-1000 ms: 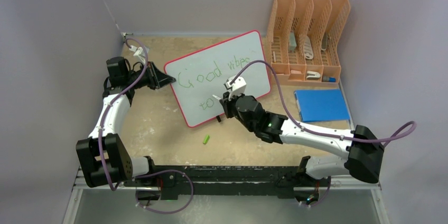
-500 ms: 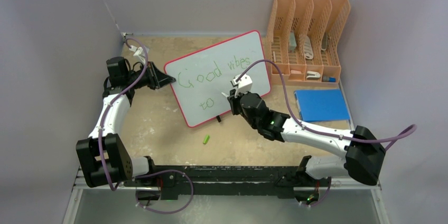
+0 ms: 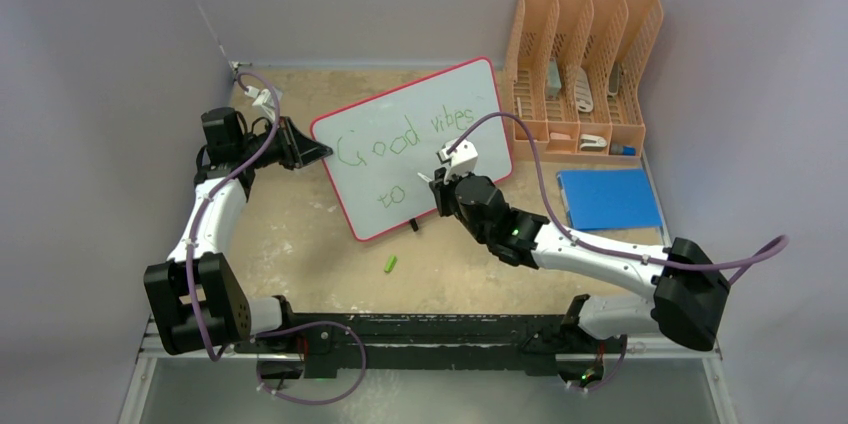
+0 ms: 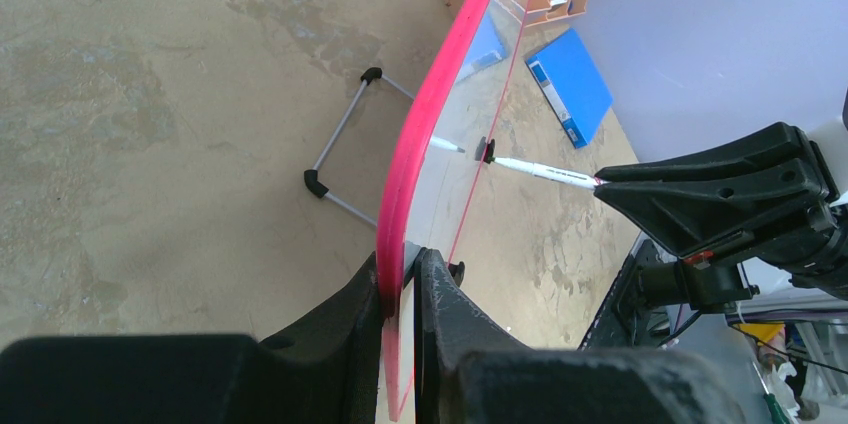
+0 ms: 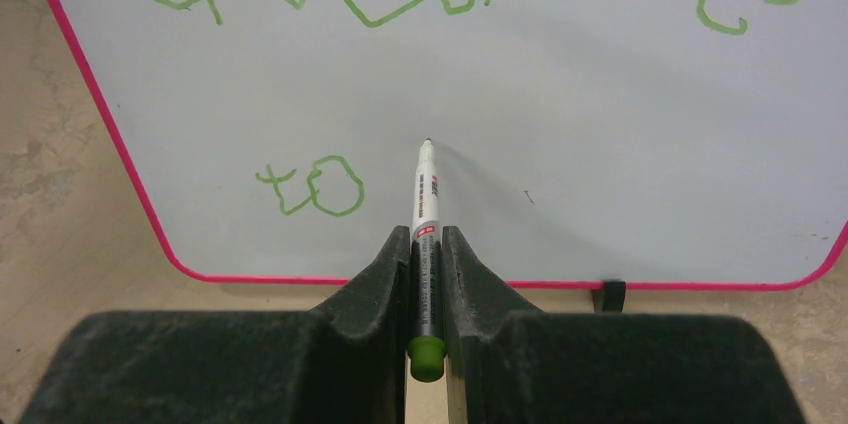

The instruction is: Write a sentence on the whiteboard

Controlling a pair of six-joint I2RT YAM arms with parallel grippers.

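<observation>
The sentence (image 3: 405,144) on the whiteboard (image 5: 600,144) reads "Good vibes to"; probably one word is left; the right end effector (image 5: 427,239) grips the green marker (image 5: 425,199), the left end effector (image 4: 402,264) pinches the whiteboard's rim

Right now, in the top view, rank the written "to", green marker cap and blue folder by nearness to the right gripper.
1. Written "to", on the whiteboard, just left of the right gripper.
2. Green marker cap, on the table, toward the bases.
3. Blue folder, far right.

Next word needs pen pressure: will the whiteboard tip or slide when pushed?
Probably holds: the left hand clamps the whiteboard at its rim. Propped on a thin wire stand, it looks light and would likely tip unheld.
</observation>
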